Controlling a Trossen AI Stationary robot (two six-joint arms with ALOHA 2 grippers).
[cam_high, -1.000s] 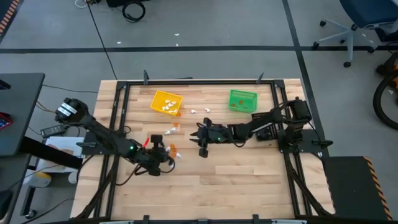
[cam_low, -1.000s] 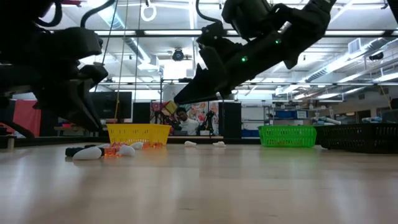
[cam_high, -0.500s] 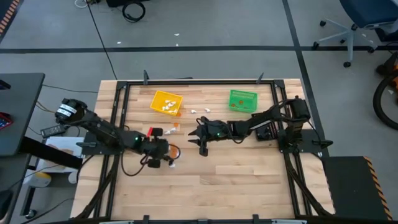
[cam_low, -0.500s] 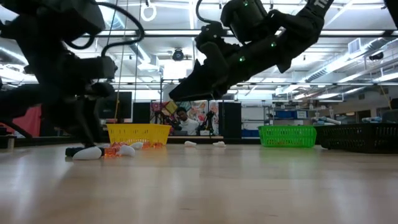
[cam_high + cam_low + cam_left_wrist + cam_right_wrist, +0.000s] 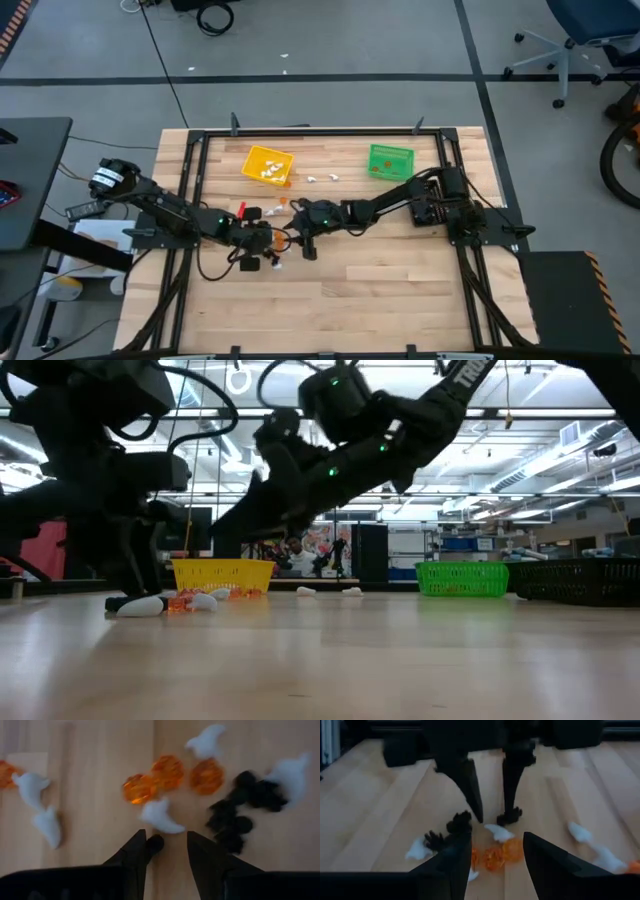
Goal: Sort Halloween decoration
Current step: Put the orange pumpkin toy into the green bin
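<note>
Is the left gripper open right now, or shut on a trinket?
Open: the left gripper shows a clear gap between its fingers, nothing clamped; one black trinket lies beside a fingertip.

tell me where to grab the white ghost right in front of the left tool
Pinch the white ghost across its rounded body, coming straight down from above. It lies flat on the wood, tail tapering to one side, with orange pumpkins close behind, so a side approach would likely nudge them.
</note>
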